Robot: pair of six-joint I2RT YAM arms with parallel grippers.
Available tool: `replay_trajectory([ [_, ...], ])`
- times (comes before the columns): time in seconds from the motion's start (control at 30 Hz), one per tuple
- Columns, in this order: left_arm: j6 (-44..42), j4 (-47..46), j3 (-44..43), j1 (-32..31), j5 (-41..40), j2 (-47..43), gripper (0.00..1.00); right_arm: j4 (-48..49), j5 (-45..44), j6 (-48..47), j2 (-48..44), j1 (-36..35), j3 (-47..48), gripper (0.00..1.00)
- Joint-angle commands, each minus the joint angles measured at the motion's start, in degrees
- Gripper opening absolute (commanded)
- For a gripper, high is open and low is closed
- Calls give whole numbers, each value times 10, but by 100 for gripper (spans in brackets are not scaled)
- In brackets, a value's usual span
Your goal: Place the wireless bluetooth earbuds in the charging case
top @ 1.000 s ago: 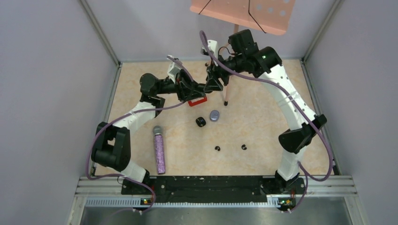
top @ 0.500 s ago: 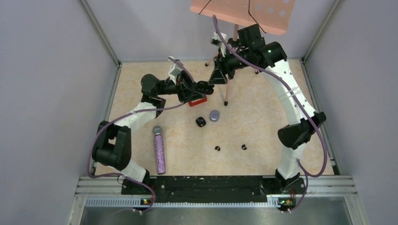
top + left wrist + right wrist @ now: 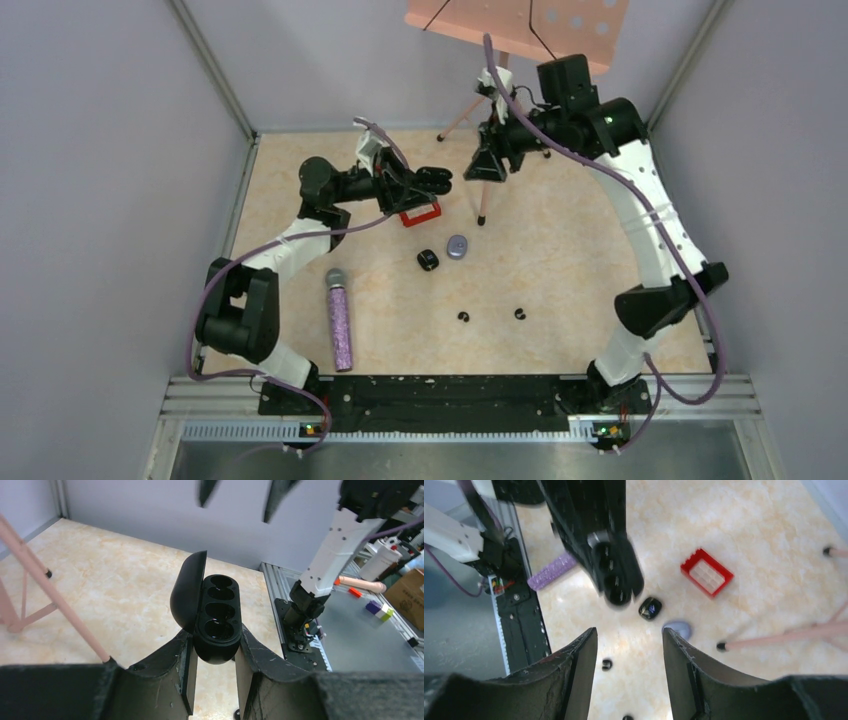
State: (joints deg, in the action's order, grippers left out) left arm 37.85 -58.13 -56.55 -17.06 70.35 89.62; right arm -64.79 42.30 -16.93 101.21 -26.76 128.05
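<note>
Grey walls (image 3: 120, 200) close the counter (image 3: 570, 250) at 9, 12 and 3 o'clock, and the mounting rail (image 3: 450, 392) bounds it at 6. A pink tripod (image 3: 483, 200) plants its legs at 12 to 1 o'clock, just beside the right end effector (image 3: 629, 632). Bare marble runs from the centre toward 3 and 4 o'clock. A microphone (image 3: 340, 320) lies at 8, with a red block (image 3: 421, 214) at 11.

We see the charging case (image 3: 218, 611) pinched at its near end by the left end effector (image 3: 425, 182), off the counter at about 11 o'clock. Its long axis runs out along the fingers, pointing toward 3 o'clock. The lid stands hinged open along one long side, and the row of sockets faces the left wrist camera. The wireless bluetooth earbuds (image 3: 463, 317), two black ones, lie apart from each other near 6 o'clock, well apart from the case.

The left arm folds at 8 o'clock and reaches to 11. The right arm arches from 5 to 1 o'clock, its end effector raised, spread and holding nothing.
</note>
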Motion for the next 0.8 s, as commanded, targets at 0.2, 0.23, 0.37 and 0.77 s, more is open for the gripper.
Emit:
replay_trajectory([
  [0.2, 6, 73, 33, 47, -69, -28, 0, 55, -142, -146, -240, 27, -474, 26],
  [0.23, 8, 81, 34, 51, -75, -30, 0, 60, -157, -146, -245, 27, -501, 24],
  [0.37, 0, 115, 37, 67, -91, -45, 0, 77, -174, -118, -239, 26, -585, 13],
  [0.77, 3, 146, 54, 113, -131, -66, 0, 209, -175, -92, -188, -89, -679, 14],
])
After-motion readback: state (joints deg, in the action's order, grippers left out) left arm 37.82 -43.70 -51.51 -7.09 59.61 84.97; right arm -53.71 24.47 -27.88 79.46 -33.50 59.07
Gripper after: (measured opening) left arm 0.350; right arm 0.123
